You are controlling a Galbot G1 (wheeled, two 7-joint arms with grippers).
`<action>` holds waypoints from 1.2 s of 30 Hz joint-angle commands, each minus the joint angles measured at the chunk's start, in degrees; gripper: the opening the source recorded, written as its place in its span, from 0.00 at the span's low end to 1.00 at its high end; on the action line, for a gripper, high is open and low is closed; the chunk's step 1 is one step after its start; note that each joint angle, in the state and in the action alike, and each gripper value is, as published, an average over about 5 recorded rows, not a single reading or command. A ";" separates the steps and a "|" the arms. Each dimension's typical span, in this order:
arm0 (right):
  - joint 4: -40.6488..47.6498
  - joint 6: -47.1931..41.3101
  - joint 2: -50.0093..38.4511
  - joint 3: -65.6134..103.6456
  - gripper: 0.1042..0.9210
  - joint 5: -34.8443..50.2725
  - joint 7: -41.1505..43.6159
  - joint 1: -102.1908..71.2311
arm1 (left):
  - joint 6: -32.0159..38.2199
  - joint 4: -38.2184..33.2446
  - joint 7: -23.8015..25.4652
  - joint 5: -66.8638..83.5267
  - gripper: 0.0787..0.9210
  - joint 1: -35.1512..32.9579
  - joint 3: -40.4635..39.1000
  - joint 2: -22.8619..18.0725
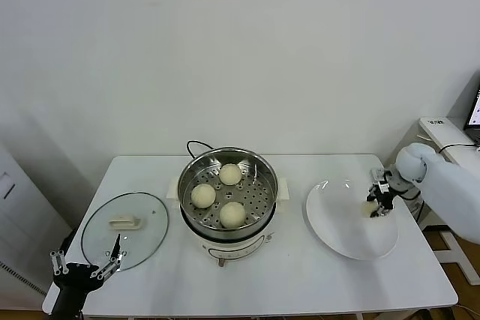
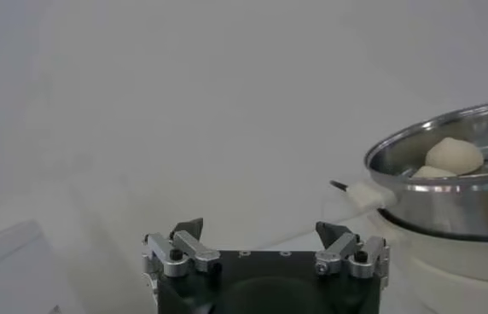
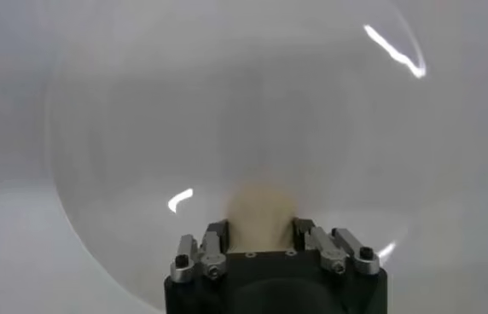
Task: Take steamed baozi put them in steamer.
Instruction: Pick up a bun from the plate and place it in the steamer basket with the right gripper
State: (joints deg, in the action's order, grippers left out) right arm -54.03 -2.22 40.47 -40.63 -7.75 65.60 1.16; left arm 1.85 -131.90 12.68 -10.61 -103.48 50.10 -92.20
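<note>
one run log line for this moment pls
right gripper: closed around last baozi on plate | left gripper: open, idle by lid | steamer: three baozi inside

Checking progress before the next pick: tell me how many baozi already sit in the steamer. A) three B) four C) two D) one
A: the head view shows three baozi on the perforated floor of the steamer, while the right gripper closes around the fourth baozi on the white plate.
</note>
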 commanded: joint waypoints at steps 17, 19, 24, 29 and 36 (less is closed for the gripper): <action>-19.85 -20.75 19.17 -31.75 0.41 49.43 -4.77 39.20 | -0.05 -0.03 -0.21 0.50 0.88 1.03 0.41 -0.59; -20.82 -22.00 20.53 -32.43 0.41 48.93 -5.60 37.53 | -0.06 -0.03 -0.23 0.77 0.88 1.07 0.48 -0.64; -21.74 -23.79 22.60 -33.28 0.41 45.00 -7.36 33.00 | -0.16 -0.03 -0.24 1.06 0.88 1.41 0.48 -0.70; -20.47 -23.22 22.90 -34.68 0.41 38.95 -7.88 29.87 | -0.15 0.00 -0.23 1.58 0.88 1.23 0.54 -0.55; -20.04 -22.58 21.56 -35.74 0.41 35.77 -8.42 27.93 | -0.28 0.00 -0.23 2.26 0.88 1.12 0.94 -0.29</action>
State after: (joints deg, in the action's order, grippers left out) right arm -73.30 -23.26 60.31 -73.55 30.76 58.24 30.80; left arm 1.67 -131.94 12.46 -8.69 -102.41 51.03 -92.20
